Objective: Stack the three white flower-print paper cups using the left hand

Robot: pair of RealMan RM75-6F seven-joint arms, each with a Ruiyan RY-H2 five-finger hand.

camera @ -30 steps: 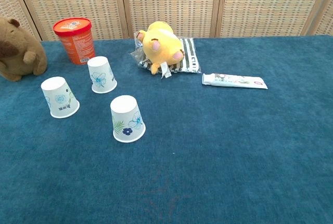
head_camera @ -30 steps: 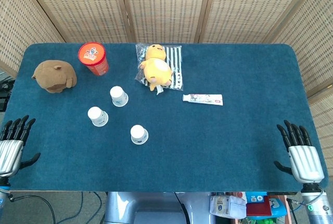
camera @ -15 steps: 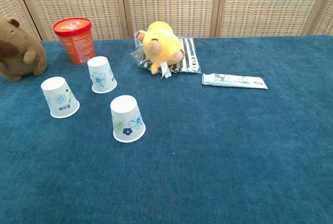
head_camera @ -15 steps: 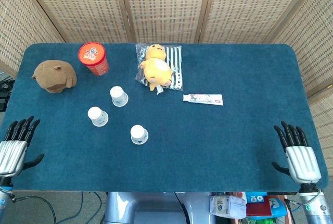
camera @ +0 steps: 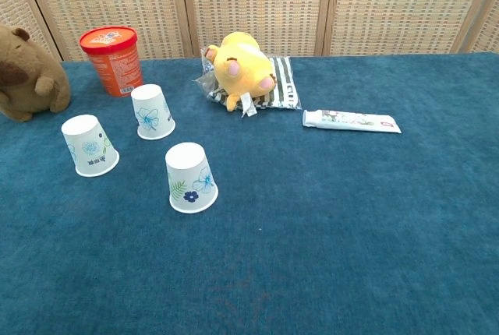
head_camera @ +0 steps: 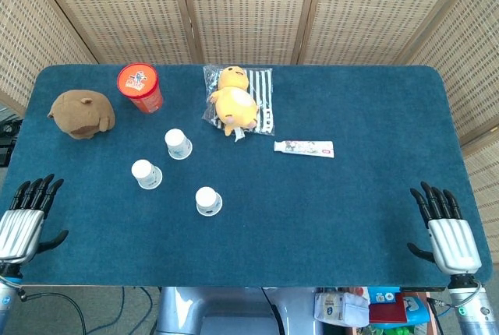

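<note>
Three white flower-print paper cups stand upside down and apart on the blue table. One cup is furthest back, another cup sits to the left, and the third cup is nearest the front. My left hand lies at the table's front left edge, fingers spread, holding nothing, well left of the cups. My right hand rests at the front right edge, fingers spread and empty. Neither hand shows in the chest view.
A red tub and a brown plush stand at the back left. A yellow plush on a striped packet lies behind the cups. A toothpaste tube lies right of centre.
My left hand has drifted slightly right along the front edge. My right hand has shifted a little to the left. The cups have not moved.
</note>
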